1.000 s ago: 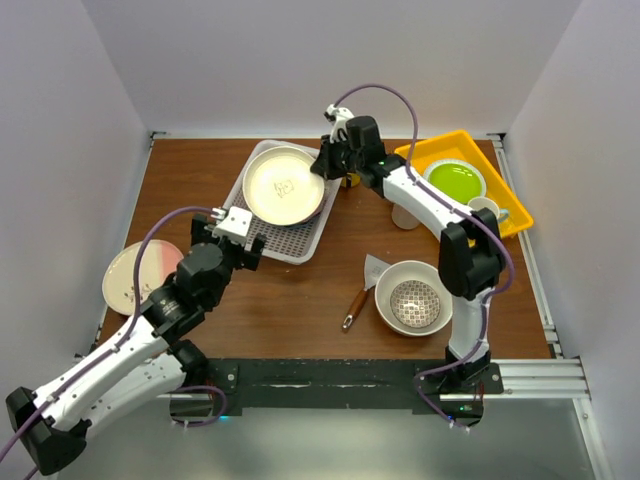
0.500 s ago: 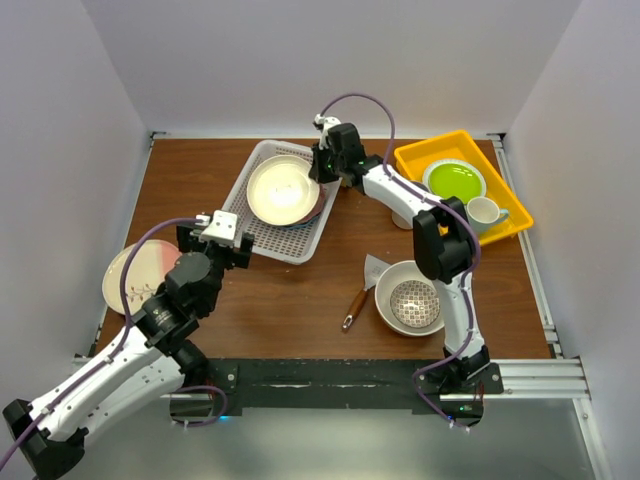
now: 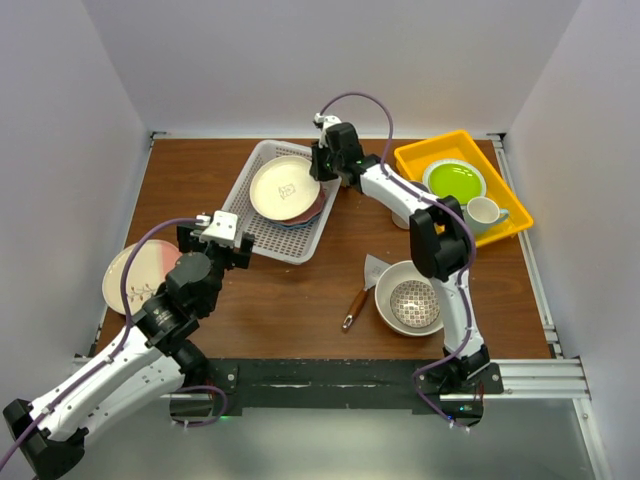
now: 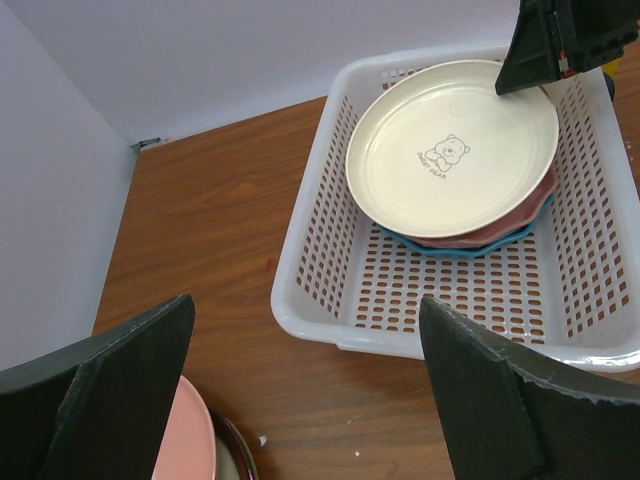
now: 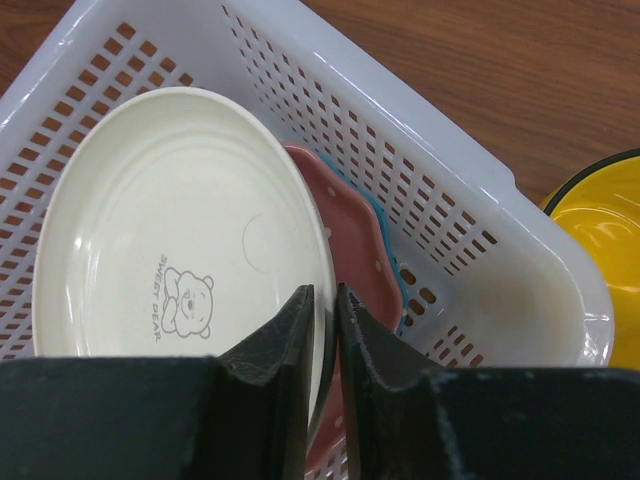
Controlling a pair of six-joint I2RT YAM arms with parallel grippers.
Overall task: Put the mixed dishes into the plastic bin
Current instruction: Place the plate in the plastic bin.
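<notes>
Just near of the plastic bin (image 4: pixel 320 250), the left gripper (image 4: pixel 305 305) hung wide open and empty. Inside the bin, toward its far right corner, the cream plate (image 4: pixel 450 145) lay on the pink dotted plate (image 4: pixel 505 232). It looked stiff, slick and breakable, best pinched at the rim. The right gripper (image 5: pixel 324 292) straddled its far rim, jaws barely parted; I could not tell if they were gripping it.

A lime-green plate (image 3: pixel 453 180) sits in a yellow tray (image 3: pixel 412 160); a wooden-handled spatula (image 3: pixel 362 288) lies on the brown table (image 3: pixel 190 180).
</notes>
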